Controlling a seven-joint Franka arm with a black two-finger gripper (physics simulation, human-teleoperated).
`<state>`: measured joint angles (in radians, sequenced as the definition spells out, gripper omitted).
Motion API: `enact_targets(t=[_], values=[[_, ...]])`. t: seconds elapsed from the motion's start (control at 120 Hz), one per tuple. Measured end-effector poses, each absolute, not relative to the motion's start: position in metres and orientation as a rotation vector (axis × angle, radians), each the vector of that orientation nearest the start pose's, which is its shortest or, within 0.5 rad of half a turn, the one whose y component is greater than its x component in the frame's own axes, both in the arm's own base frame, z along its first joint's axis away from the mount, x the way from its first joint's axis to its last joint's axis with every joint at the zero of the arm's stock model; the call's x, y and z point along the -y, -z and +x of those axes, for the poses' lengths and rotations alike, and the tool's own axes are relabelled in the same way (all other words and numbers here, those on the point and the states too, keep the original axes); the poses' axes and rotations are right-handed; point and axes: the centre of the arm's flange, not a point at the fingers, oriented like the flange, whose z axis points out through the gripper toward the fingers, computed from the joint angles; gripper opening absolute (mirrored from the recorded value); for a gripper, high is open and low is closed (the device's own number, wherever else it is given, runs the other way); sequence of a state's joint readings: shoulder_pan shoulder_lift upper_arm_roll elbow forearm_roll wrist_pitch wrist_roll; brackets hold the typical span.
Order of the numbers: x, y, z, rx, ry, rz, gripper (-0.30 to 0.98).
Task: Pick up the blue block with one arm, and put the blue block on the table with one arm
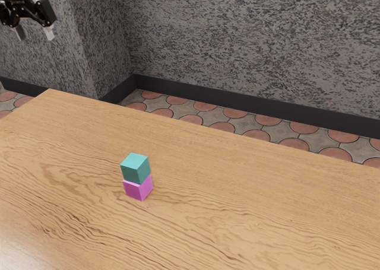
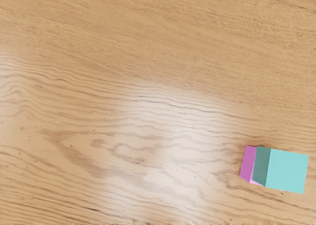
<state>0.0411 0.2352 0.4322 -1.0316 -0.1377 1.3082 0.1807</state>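
Upper left of the ext. view: tool, cut partly by the frame edge, dark w/ paler fingertips. State: released, two fingers standing apart. Well apart from the blocks, & above table ht.

Blue block (more of a teal, to my eye) is left of ctr & below mid-frame, same view. Sits upright atop pink block, touching; pink one rests on the table. Stack slightly out of true: thin strip of pink's top face shows past blue's lower edge.

Wrist view, lower right: same pair from above, blue's pale top face w/ darker side, pink peeking out at its left. Bright glare on wood grain, ctr to lower ctr.

Bkgd, ext. view: mottled grey wall along top, dk. baseboard, strip of red-&-grey tiled floor btwn it & table's far edge.
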Motion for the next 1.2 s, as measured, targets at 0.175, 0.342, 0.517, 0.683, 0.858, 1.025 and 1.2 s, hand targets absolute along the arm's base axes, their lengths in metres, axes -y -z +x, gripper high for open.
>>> enact_targets(t=[0.175, 0.342, 0.517, 0.683, 0.858, 1.025, 1.2], values=[[-0.212, -0.728, 0.538, 0.351, 0.117, -3.132, 0.66], [-0.153, -0.840, 0.472, 0.166, 0.432, -3.068, 0.67], [-0.150, -0.691, 0.588, 0.142, 0.005, -3.031, 0.66], [-0.170, -0.589, 0.645, 0.156, -0.090, -3.030, 0.66], [-0.145, -0.522, 0.678, 0.076, -0.063, -3.090, 0.67], [-0.089, -0.457, 0.676, -0.059, -0.020, -3.153, 0.66], [-0.050, -0.409, 0.677, -0.149, 0.059, -3.154, 0.66]])
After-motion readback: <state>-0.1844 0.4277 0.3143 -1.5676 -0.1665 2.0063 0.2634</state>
